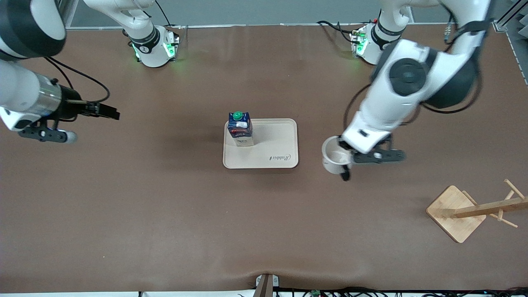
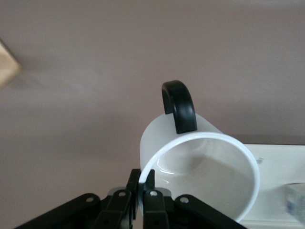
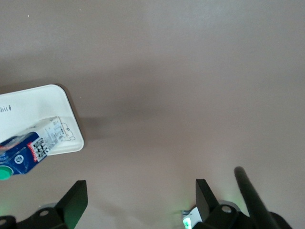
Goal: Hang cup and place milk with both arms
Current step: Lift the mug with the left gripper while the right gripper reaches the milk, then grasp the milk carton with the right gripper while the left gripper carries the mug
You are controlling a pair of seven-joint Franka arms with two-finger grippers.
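The white cup (image 1: 332,156) with its black handle (image 2: 178,106) is beside the tray, toward the left arm's end of the table. My left gripper (image 1: 345,150) is shut on the cup's rim (image 2: 142,183); the cup (image 2: 205,164) hangs tilted, its mouth toward the wrist camera. The smiley face is hidden. The dark blue milk carton (image 1: 240,128) with its green cap stands upright on a corner of the beige tray (image 1: 272,144). My right gripper (image 1: 110,112) is open and empty, in the air over bare table at the right arm's end. Its wrist view (image 3: 140,196) shows the milk (image 3: 24,152) and the tray (image 3: 33,107).
A wooden cup rack (image 1: 482,208) with pegs stands on a square base near the table's front edge at the left arm's end. The brown table (image 1: 165,206) is bare between the tray and the rack.
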